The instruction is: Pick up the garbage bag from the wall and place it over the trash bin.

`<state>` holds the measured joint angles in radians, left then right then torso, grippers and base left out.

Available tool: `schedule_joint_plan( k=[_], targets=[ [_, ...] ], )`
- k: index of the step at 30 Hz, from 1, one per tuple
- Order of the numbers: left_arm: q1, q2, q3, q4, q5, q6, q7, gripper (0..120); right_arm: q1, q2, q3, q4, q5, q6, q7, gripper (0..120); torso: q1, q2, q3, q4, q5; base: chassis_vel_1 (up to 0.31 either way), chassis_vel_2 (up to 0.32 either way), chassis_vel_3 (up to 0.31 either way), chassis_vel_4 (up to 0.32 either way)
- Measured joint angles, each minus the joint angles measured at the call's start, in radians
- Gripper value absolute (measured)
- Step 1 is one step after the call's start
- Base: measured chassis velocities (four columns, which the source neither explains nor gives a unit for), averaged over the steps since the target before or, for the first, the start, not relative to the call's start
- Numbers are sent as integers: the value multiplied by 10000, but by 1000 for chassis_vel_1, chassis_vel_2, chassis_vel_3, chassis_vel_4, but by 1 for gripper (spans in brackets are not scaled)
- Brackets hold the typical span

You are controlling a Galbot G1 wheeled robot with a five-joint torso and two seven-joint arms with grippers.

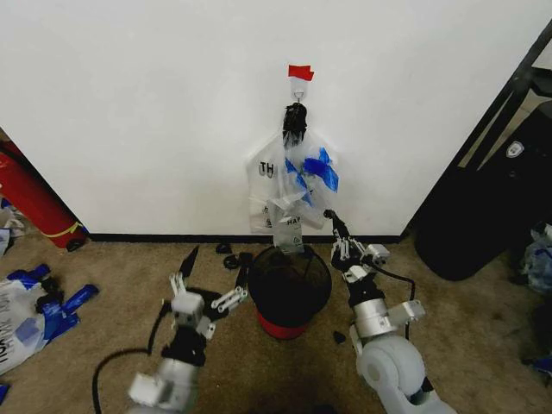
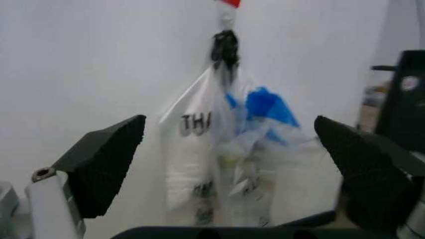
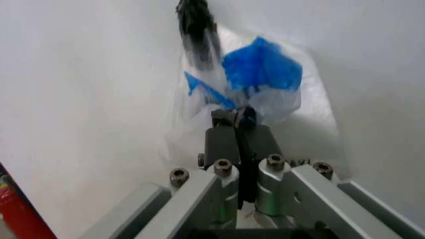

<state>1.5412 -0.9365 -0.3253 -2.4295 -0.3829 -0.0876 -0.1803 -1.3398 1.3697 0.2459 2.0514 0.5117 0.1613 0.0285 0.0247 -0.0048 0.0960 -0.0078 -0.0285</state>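
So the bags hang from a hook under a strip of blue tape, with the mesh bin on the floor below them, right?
Nearly. The tape is red, not blue, as the head view shows. The bags do hang from the hook under it, above the mesh bin.

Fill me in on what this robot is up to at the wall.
The robot faces a white wall where plastic bags hang bunched from a hook under red tape. Its right pincer is raised to the see-through garbage bag with blue handles, fingers together; whether it has pinched the plastic is unclear. The left pincer is open and held up at the height of the bags, pointing at the wall; the black wire-mesh trash bin stands on the carpet right below the bags. The bag is not yet off the hook.
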Motion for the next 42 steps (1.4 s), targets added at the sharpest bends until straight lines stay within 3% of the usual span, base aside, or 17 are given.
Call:
schedule_joint_plan(
  k=[1, 3, 4, 7, 8, 11, 15, 17, 18, 19, 21, 22, 26, 28, 33, 36, 42],
  targets=[
    [0, 0, 0, 0, 0, 0, 0, 100, 0, 0, 0, 0, 0, 0, 0, 0, 0, 0, 0, 0, 0, 0, 0, 0, 0],
    [-620, 1249, -254, -559, -1677, 891, -358, 100, -26, 238, -193, -96, -303, 31, -21, 0, 0, 0, 0, 11, 3, 0, 0, 0, 0],
    [-620, 1249, -254, -559, -1677, 891, -358, 100, -26, 238, -193, -96, -303, 31, -21, 0, 0, 0, 0, 11, 3, 0, 0, 0, 0],
    [-2326, 2994, 14, -781, -3951, 2191, -1007, 98, -182, 645, -278, -183, -836, 128, -59, 0, 0, 0, 0, 6, 1, 0, 0, 0, 0],
    [-2326, 2994, 14, -781, -3951, 2191, -1007, 98, -182, 645, -278, -183, -836, 128, -59, 0, 0, 0, 0, 6, 1, 0, 0, 0, 0],
    [-4258, 3672, 1099, -764, -4939, 2949, -1387, 98, -253, 855, -267, -198, -1081, 159, -65, 0, 0, 0, 1, 10, 1, 0, 0, 0, 0],
    [-6041, 3848, 2420, -465, -5229, 3257, -1553, 98, -279, 946, -218, -198, -1146, 164, -66, 0, -1, 0, -1, 10, 7, 0, 0, 0, 0],
    [-8917, 3596, 4528, 296, -5624, 3679, -1926, 98, -302, 909, -23, -173, -1135, 165, -67, 0, 0, 0, 0, 9, 8, 0, 0, 0, 0],
    [-9916, 3318, 5426, 641, -5780, 3854, -2061, 98, -314, 861, 75, -155, -1116, 167, -69, 0, 0, 0, 0, 11, 7, 0, 0, 0, 0],
    [-9916, 3318, 5426, 641, -5780, 3854, -2061, 98, -314, 861, 75, -155, -1116, 167, -69, 0, 0, 0, 0, 11, 7, 0, 0, 0, 0],
    [-12162, 2394, 7355, 1513, -6265, 4346, -2500, 98, -329, 741, 306, -99, -1009, 182, -75, 0, 0, 0, 1, 4, 5, 0, 0, 0, 0],
    [-12162, 2394, 7355, 1513, -6265, 4346, -2500, 98, -329, 741, 306, -99, -1009, 182, -75, 0, 0, 0, 1, 4, 5, 0, 0, 0, 0],
    [-14108, 1312, 8697, 2433, -6916, 5077, -3283, 97, -291, 626, 454, -86, -843, 186, -74, 0, 0, 0, 1, 9, 9, 0, 0, 0, 0],
    [-15438, 446, 9631, 3218, -7408, 5832, -4008, 95, -283, 512, 554, -86, -747, 215, -77, 0, 0, 0, 0, 10, 6, 0, 0, 0, 0],
    [-16518, -374, 10472, 3884, -8190, 6883, -5035, 94, -308, 463, 632, -51, -704, 236, -92, 0, 0, 0, 0, 4, 9, 0, 0, 0, 0],
    [-16984, -904, 10908, 4372, -8743, 7431, -5593, 93, -392, 517, 643, 23, -776, 277, -111, 0, -1, 0, -1, 14, 5, 0, 0, 0, 0],
    [-17115, -1494, 11131, 4991, -9496, 7678, -6153, 92, -565, 513, 683, 143, -886, 340, -165, 0, -1, 0, -1, 8, 6, 0, 0, 0, 0]
  ],
)
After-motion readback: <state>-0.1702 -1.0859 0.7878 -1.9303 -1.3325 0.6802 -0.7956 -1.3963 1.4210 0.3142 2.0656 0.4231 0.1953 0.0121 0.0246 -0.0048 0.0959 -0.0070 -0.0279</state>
